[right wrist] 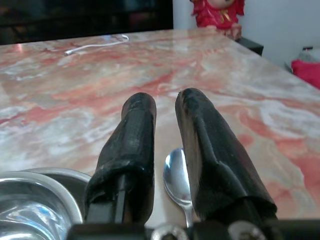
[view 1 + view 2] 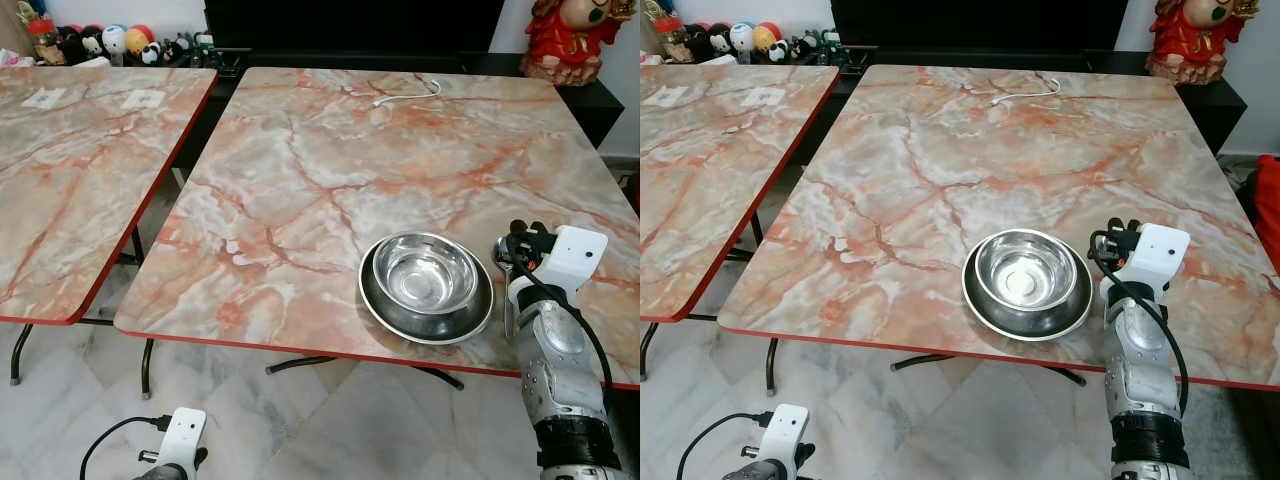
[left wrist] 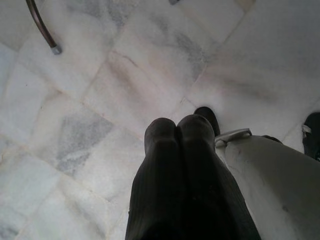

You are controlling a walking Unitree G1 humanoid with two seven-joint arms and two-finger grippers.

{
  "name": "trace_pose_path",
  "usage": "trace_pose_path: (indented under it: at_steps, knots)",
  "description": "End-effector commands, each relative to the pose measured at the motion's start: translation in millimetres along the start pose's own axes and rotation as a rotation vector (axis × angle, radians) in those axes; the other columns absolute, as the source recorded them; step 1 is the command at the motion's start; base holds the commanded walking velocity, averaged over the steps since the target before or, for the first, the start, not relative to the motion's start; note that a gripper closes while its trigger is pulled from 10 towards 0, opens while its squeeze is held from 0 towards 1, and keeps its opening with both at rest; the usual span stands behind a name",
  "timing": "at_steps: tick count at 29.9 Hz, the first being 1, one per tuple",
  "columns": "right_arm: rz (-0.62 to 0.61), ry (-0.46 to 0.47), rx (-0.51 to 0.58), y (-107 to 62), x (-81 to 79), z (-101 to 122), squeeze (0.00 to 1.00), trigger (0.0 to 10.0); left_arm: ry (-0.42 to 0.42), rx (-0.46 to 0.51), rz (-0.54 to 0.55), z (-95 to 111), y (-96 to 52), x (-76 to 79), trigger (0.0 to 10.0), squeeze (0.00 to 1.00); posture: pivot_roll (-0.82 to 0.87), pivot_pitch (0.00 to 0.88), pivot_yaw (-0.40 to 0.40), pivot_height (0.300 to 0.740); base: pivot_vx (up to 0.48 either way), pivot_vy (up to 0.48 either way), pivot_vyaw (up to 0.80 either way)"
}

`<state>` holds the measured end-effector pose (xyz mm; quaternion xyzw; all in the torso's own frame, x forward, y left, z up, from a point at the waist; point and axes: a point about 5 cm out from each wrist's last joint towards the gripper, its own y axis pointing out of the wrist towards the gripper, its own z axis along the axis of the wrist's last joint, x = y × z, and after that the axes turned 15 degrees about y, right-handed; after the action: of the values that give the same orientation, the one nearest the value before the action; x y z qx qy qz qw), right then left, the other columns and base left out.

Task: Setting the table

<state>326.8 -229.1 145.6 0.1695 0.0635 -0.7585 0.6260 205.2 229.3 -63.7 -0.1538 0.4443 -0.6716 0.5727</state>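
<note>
1. Right gripper hovers low over the table beside the dishes, its two black fingers parted by a narrow gap and holding nothing; the spoon lies on the marble just under that gap.
2. Marble table is the largest thing here, and everything for the setting sits near its front edge on the robot's right side.
3. Steel plate lies flat there, and the steel bowl stands inside it.
4. Spoon rests just beside the plate's right rim, bowl end pointing away from the robot.
5. Left gripper hangs idle over the floor, fingers pressed together and empty.
6. Risk, in my judgement: the spoon is thin and flat on a smooth top, so closing fingers may slide over it or push it against the plate. The plate is also close to the edge, and a knock from the wrist could shift it outward.
</note>
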Motion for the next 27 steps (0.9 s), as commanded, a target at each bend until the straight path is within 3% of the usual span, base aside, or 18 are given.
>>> trace_pose_path:
  at_steps: [1, 4, 17, 27]
  knots:
    - [0.029, -0.003, 0.040, -1.1, -6.0, 5.4, 0.00, 10.0, -0.016, -0.048, -0.003, -13.2, -2.7, -0.1, 10.0, 0.00, 0.06, 0.070, 0.010, 0.740, 0.000, 0.480, 0.80]
    - [0.048, -0.005, 0.049, -1.2, -10.9, 6.2, 0.00, 10.0, -0.009, -0.050, -0.004, -13.9, -3.0, -0.5, 10.0, 0.00, 0.07, 0.059, 0.014, 0.740, 0.000, 0.480, 0.80]
    - [0.074, 0.045, 0.039, -3.6, -24.9, -2.0, 0.00, 10.0, 0.004, -0.058, 0.007, -16.7, -4.0, -3.2, 10.0, 0.00, 0.08, 0.022, 0.026, 0.740, 0.000, 0.480, 0.00]
    - [0.094, 0.033, 0.034, -4.4, -31.1, -4.3, 0.00, 10.0, 0.010, -0.057, 0.002, -17.6, -4.2, -2.0, 10.0, 0.00, 0.08, 0.010, 0.022, 0.740, 0.000, 0.480, 0.00]
